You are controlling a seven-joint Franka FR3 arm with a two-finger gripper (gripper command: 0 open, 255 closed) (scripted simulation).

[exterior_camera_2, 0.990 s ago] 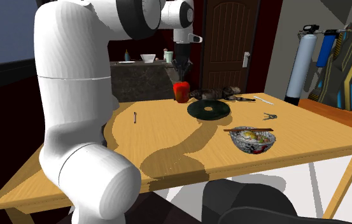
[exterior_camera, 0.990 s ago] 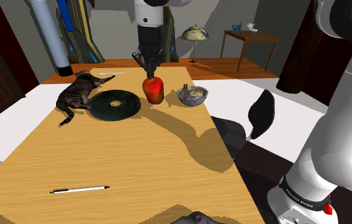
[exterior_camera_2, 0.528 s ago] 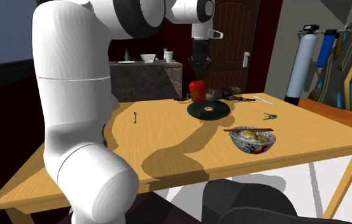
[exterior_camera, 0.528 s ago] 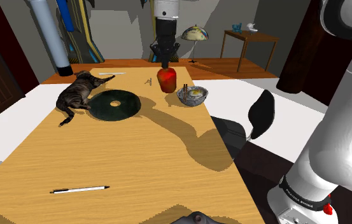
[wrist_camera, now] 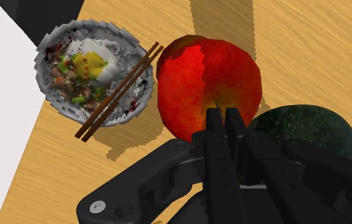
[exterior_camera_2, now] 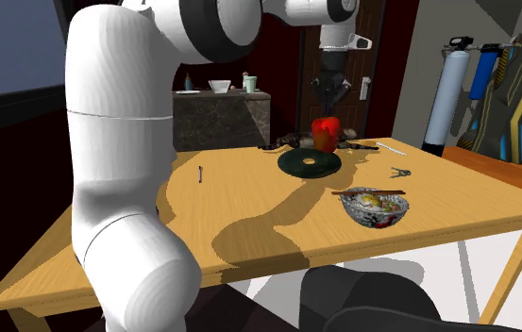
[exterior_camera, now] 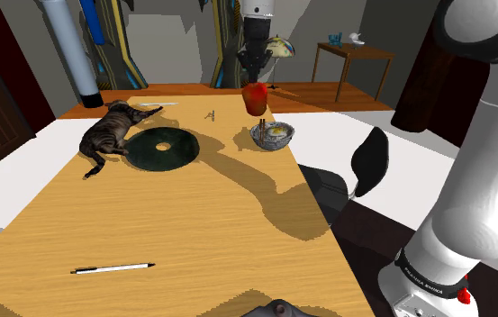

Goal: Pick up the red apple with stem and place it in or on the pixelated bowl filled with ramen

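The gripper (exterior_camera: 254, 79) is clenching the red apple (exterior_camera: 255, 97) by its top, holding it up off the table (exterior_camera: 193, 225). The apple is hanging in the air just beside the bowl (exterior_camera: 283, 143) of noodles.

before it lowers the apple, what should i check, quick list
1. Grip: gripper shut on the red apple - ok.
2. Apple lifted off the table - ok.
3. Apple above the ramen bowl - not ok; in the wrist view the bowl lies beside the apple, not under it.
4. Bowl upright on the table - ok.
5. Chopsticks across the bowl's rim leave room for the apple - cannot tell.
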